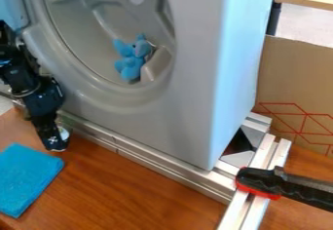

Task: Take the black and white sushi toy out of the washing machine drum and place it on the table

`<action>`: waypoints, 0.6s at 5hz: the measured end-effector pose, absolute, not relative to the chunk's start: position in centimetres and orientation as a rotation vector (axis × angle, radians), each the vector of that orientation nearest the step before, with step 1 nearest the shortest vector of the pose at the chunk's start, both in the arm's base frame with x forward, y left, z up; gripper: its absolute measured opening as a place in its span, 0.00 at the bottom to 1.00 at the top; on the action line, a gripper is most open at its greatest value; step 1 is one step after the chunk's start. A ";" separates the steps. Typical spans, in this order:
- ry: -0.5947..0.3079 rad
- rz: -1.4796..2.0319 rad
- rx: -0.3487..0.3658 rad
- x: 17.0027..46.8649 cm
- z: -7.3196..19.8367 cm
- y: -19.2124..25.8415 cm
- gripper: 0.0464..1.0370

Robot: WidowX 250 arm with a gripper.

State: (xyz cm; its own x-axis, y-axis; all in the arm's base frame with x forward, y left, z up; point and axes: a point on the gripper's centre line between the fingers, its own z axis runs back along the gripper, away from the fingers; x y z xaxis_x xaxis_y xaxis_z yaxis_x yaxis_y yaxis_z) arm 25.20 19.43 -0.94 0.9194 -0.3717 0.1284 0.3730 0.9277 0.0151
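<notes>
Cloth (29, 178), blue and flat, lies on the wooden table (149, 190) just beside my black gripper (57, 143); I can't tell whether it is open or closed. Beyond the metal rail (146, 158), I see a blue plush toy (132, 61) inside the grey appliance shell (189, 102).

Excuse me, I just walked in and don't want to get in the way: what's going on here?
A black robot arm is at the left, its end effector low over the wooden table, just beside a blue cloth. It grips nothing. A light-blue stuffed toy sits inside the round opening of the gray machine, away from the end effector. Metal rails run along the machine's base, with a black-and-red clamp at the right.
</notes>
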 end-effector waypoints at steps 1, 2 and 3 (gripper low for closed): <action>-0.114 -0.370 -0.017 25.5 -1.5 19.8 0.56; -0.089 -0.361 -0.025 25.2 -1.3 20.0 0.87; -0.091 -0.322 -0.047 24.5 -1.1 20.4 0.97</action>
State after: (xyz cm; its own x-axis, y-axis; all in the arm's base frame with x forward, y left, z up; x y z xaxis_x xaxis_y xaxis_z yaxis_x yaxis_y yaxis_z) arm 24.52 20.35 -1.08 0.9447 -0.3134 0.0965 0.3176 0.9477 -0.0319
